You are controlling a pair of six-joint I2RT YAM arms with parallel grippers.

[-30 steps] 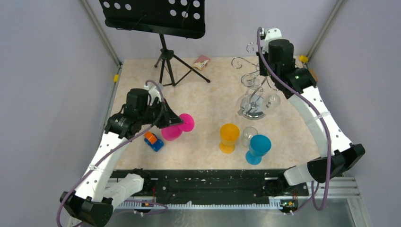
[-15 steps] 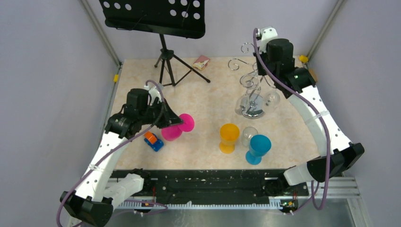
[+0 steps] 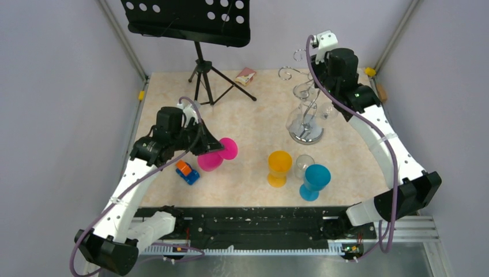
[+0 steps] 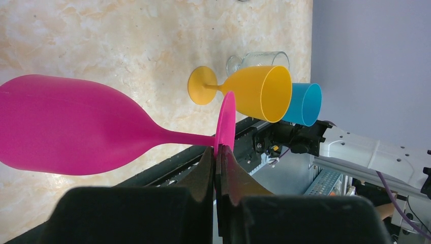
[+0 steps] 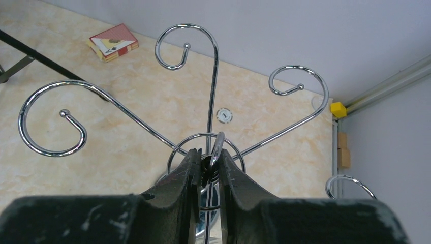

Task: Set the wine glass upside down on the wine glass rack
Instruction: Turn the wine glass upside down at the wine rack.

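A magenta wine glass hangs on its side well above the table at centre left. My left gripper is shut on the rim of its round foot. In the left wrist view the glass stretches to the left, its foot pinched at my left gripper. The chrome wine glass rack stands at the back right on its mirror base. My right gripper is shut on the ring at its top. In the right wrist view the rack's curled hook arms fan out ahead of my right gripper.
An orange goblet, a clear glass and a blue goblet stand at front centre. Clear glasses hang low on the rack. A toy car lies under my left arm. A black music stand and a small card box are at the back.
My right gripper has drawn back toward the far wall with the rack's top, and the rack now stands straighter. The left arm and the magenta glass have barely shifted.
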